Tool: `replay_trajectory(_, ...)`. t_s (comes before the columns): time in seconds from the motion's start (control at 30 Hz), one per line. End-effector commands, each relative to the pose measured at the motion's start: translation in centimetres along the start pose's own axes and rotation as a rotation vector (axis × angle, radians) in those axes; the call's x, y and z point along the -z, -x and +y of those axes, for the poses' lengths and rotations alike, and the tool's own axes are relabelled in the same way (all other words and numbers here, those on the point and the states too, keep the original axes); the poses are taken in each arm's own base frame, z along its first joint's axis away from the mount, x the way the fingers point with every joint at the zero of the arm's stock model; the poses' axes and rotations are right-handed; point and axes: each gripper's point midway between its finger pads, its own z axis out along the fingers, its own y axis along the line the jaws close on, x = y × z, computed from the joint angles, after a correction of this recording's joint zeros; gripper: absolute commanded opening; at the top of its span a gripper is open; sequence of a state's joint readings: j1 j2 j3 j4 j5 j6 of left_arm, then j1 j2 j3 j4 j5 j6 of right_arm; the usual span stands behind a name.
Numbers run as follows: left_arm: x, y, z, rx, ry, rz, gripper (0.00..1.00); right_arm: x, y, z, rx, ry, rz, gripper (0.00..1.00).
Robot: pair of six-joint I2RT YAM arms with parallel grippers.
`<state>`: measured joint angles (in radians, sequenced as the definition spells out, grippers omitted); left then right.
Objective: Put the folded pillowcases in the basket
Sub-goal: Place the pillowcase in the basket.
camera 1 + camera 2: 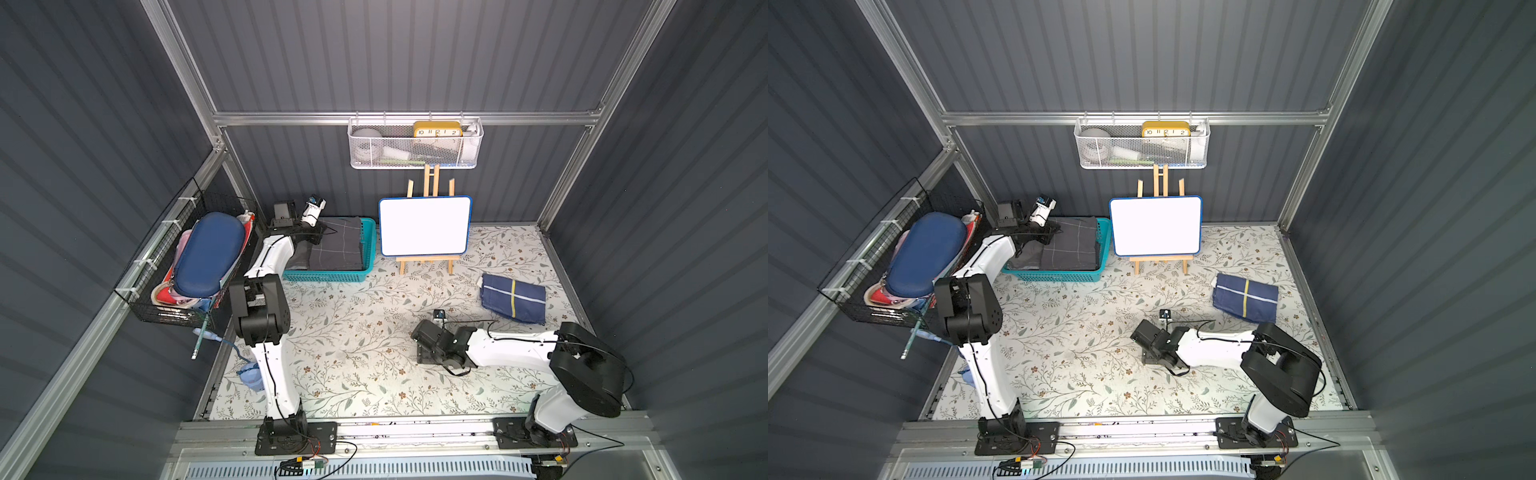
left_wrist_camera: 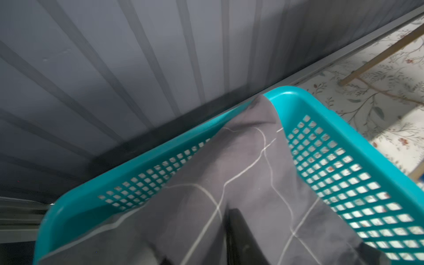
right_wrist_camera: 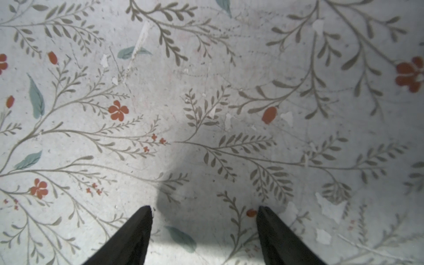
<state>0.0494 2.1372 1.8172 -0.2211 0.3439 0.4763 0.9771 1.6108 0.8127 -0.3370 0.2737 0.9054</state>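
Resting in the teal basket (image 1: 328,275), left of centre in both top views, the grey checked pillowcase (image 1: 338,247) looks soft and limp; I'd pinch all layers at a fold. Whether my left jaws grip it I cannot tell; my right jaws stand apart, empty.

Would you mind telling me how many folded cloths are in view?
2. The grey checked cloth lies in the teal basket at the back left; the navy cloth lies on the table at the right. Others may be hidden in the black wire basket.

White arm shells (image 1: 511,355); black joints (image 1: 259,309); thin black cables (image 1: 523,340).
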Motion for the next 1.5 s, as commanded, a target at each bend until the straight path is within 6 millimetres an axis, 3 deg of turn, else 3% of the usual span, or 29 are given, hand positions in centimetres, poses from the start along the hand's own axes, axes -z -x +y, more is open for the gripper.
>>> replay_trajectory(0.0, -1.2, -1.3, 1.8, 0.004, 0.063, 0.027, 0.36, -1.1, -2.6, -0.8, -0.002, -0.028, 0.1, 0.77)
replay_trajectory(0.13, -1.3, -1.3, 3.8, 0.03, 0.162, 0.051, 0.44, -0.9, -2.5, -1.0, -0.006, -0.029, 0.096, 0.77)
replay_trajectory(0.3, 0.1, 0.5, 5.3, 0.042, 0.322, 0.09, 0.66, -0.7, -2.5, -1.2, -0.006, -0.03, 0.091, 0.77)
replay_trajectory(0.33, 0.5, 1.2, 5.1, 0.033, 0.337, 0.081, 0.92, -0.6, -2.4, -1.2, -0.006, -0.03, 0.09, 0.77)
replay_trajectory(0.37, 1.0, 2.1, 4.5, 0.026, 0.339, 0.063, 0.99, -0.6, -2.4, -1.1, -0.005, -0.028, 0.088, 0.77)
replay_trajectory(0.5, 3.5, 6.2, 2.0, 0.054, 0.304, -0.031, 1.0, -0.5, -2.1, -0.9, -0.005, -0.024, 0.084, 0.77)
replay_trajectory(0.63, 4.9, 8.0, -1.4, 0.155, 0.131, -0.103, 0.99, -0.6, -2.1, -0.7, -0.003, -0.023, 0.084, 0.77)
replay_trajectory(0.73, 3.8, 6.9, -3.1, 0.222, 0.039, -0.076, 1.0, -0.8, -2.1, -0.5, -0.001, -0.023, 0.088, 0.77)
replay_trajectory(1.0, -1.5, -0.1, -4.5, 0.456, -0.06, 0.118, 1.0, -0.8, -2.4, -0.7, -0.002, -0.026, 0.091, 0.77)
replay_trajectory(1.23, -3.4, -5.7, -1.7, 0.648, -0.022, 0.204, 1.0, 0.0, -2.0, -1.6, 0.0, -0.052, 0.061, 0.77)
replay_trajectory(1.37, -3.5, -5.4, -1.0, 0.596, -0.01, 0.203, 1.0, 1.5, -0.6, -2.8, 0.028, -0.097, 0.0, 0.77)
replay_trajectory(1.47, -1.9, -2.4, -0.3, 0.533, 0.021, 0.138, 1.0, 3.2, 0.9, -3.7, 0.052, -0.137, -0.051, 0.78)
